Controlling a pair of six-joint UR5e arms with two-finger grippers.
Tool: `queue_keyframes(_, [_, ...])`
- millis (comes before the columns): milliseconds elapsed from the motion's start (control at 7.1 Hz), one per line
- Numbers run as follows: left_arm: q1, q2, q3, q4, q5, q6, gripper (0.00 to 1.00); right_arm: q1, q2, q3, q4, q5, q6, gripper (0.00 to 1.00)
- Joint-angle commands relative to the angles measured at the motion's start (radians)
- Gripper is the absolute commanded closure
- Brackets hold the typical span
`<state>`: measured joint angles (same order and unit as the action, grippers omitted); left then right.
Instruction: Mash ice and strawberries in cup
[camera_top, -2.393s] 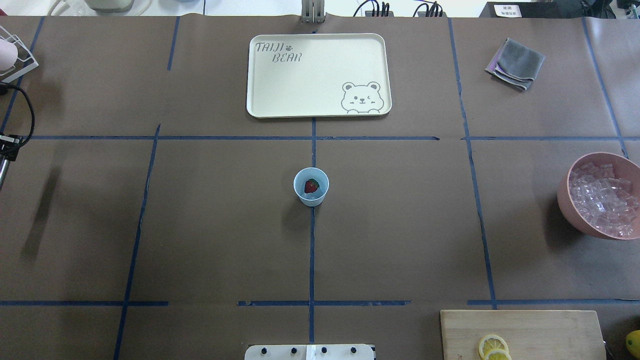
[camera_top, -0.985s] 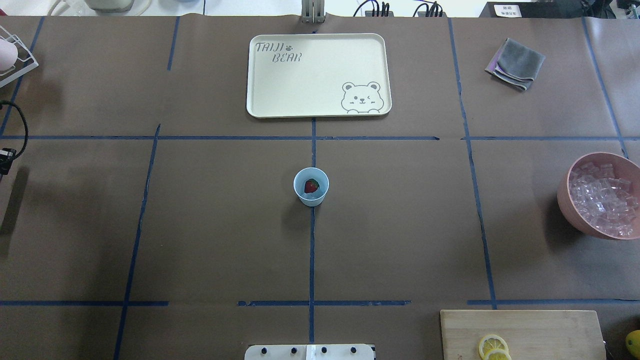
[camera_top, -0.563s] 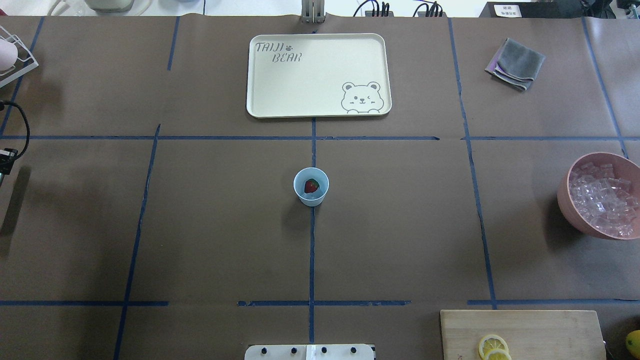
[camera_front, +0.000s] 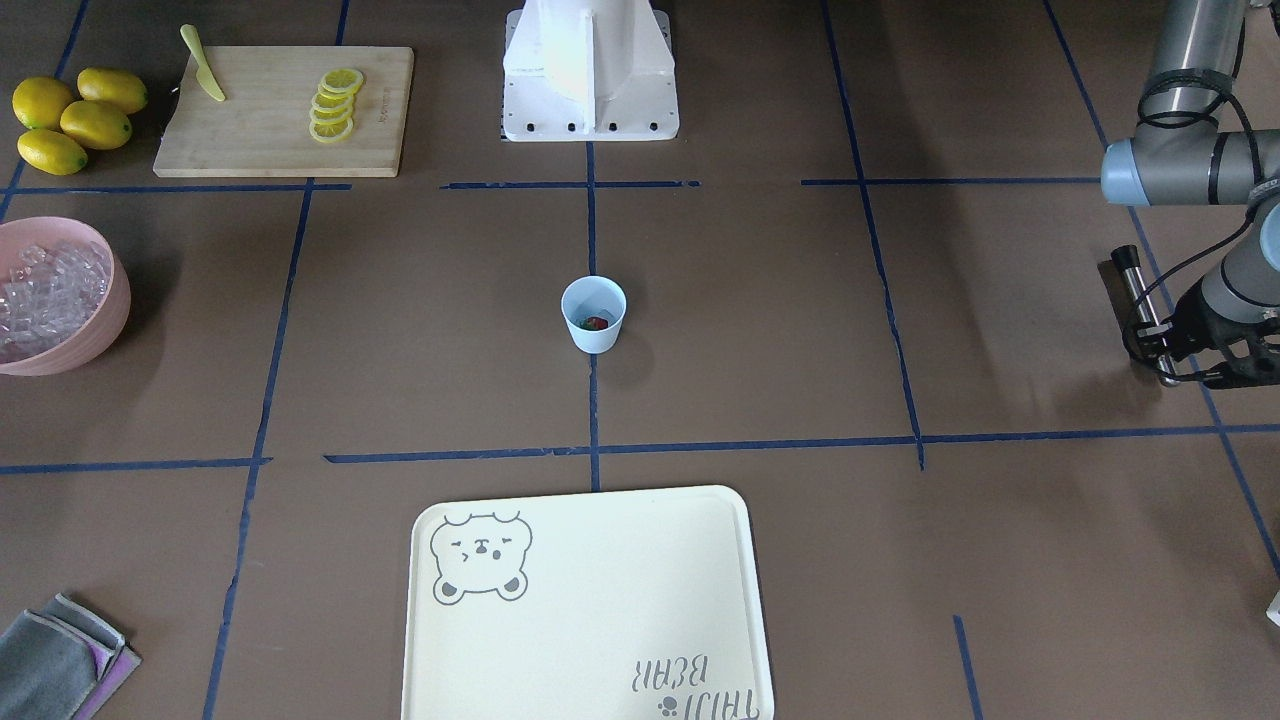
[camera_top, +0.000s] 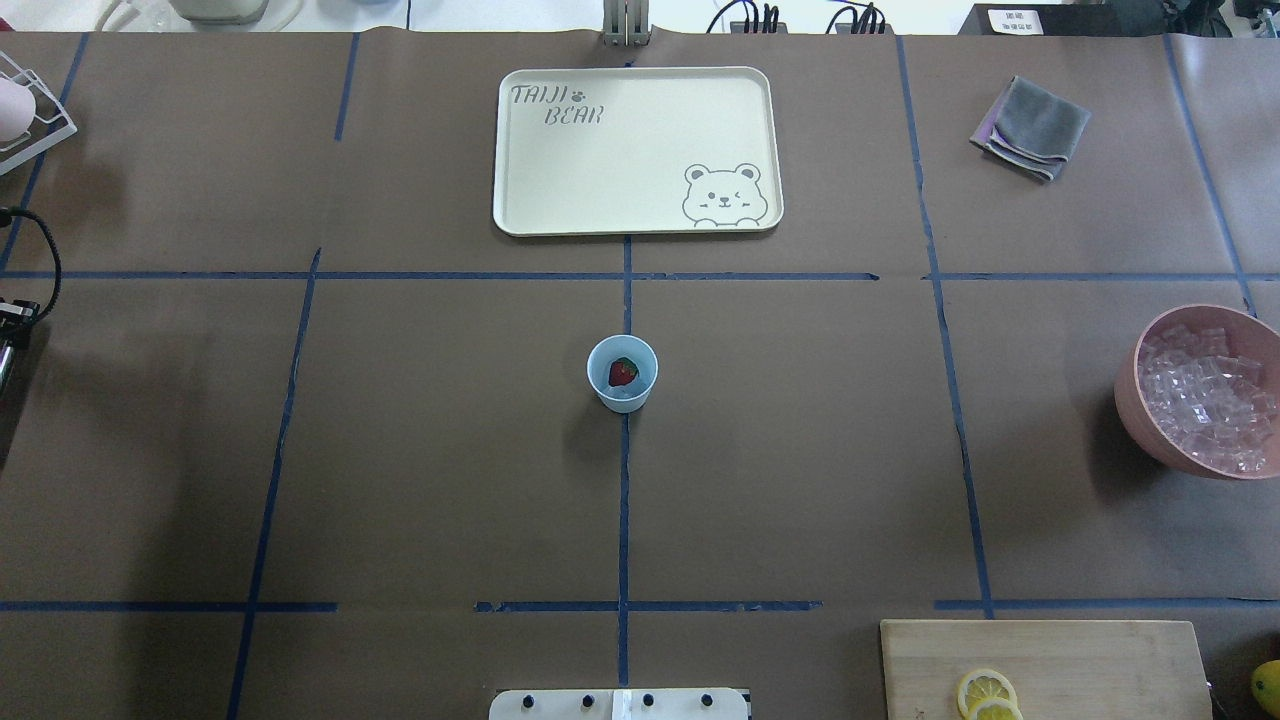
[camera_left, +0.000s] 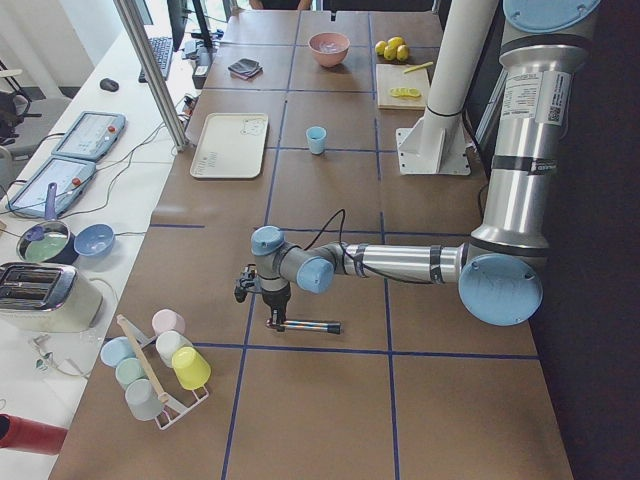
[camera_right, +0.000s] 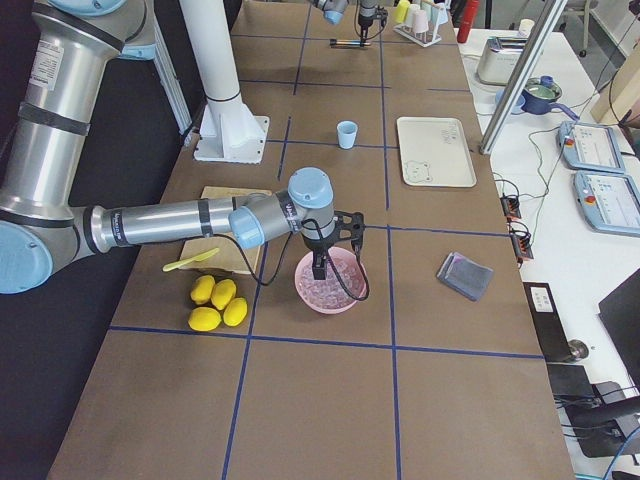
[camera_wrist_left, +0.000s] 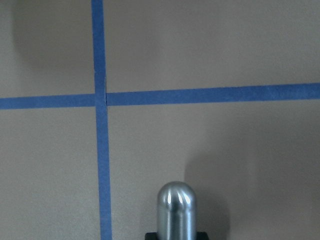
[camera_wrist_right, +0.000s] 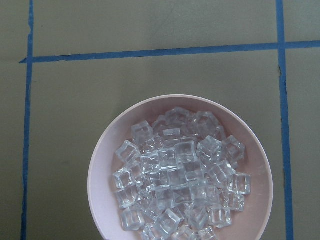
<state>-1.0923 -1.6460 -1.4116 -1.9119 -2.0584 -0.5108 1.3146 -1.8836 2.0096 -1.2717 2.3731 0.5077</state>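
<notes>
The pale-blue cup stands upright at the table's middle, also in the front view. One red strawberry lies inside it. The ice fills a pink bowl at the table's right; I see none in the cup. My left gripper is far off at the table's left end, shut on a metal muddler, whose rounded tip shows in the left wrist view. My right gripper hangs above the ice bowl; I cannot tell whether it is open.
A cream bear tray lies beyond the cup. A folded grey cloth is at the far right. A cutting board bears lemon slices and a yellow knife, with whole lemons beside. A cup rack stands at the left end.
The left arm at the overhead view's left edge has come down towards the table. The cup, strawberry and bowl have not moved.
</notes>
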Motion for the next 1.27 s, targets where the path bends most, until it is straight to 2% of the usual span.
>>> queue_keyframes(0, [0.0, 0.0, 0.002, -0.003, 0.0, -0.002, 0.74, 0.0, 0.0, 0.0, 0.0, 0.0, 0.0, 0.01])
queue_keyframes(141, [0.0, 0.0, 0.002, -0.003, 0.0, -0.002, 0.08, 0.0, 0.0, 0.0, 0.0, 0.0, 0.0, 0.01])
queue_keyframes(282, [0.0, 0.0, 0.002, -0.003, 0.0, -0.003, 0.0, 0.0, 0.0, 0.0, 0.0, 0.002, 0.0, 0.01])
queue_keyframes(563, [-0.001, 0.0, -0.015, -0.001, -0.003, 0.0, 0.0, 0.0, 0.001, 0.001, 0.0, 0.002, 0.0, 0.01])
queue_keyframes(704, [-0.012, 0.006, -0.067, 0.005, -0.061, 0.009, 0.0, 0.0, 0.0, 0.001, 0.0, 0.0, -0.002, 0.01])
queue_keyframes(845, [-0.015, 0.085, -0.189, 0.014, -0.119, 0.012, 0.0, 0.002, -0.002, 0.001, 0.0, 0.002, -0.008, 0.01])
queue_keyframes(985, [-0.059, 0.131, -0.261, 0.02, -0.161, 0.106, 0.0, 0.003, 0.001, -0.005, -0.005, 0.0, -0.012, 0.01])
queue_keyframes(1126, [-0.177, 0.149, -0.264, 0.071, -0.257, 0.276, 0.0, 0.03, 0.003, -0.018, -0.011, -0.002, -0.032, 0.01])
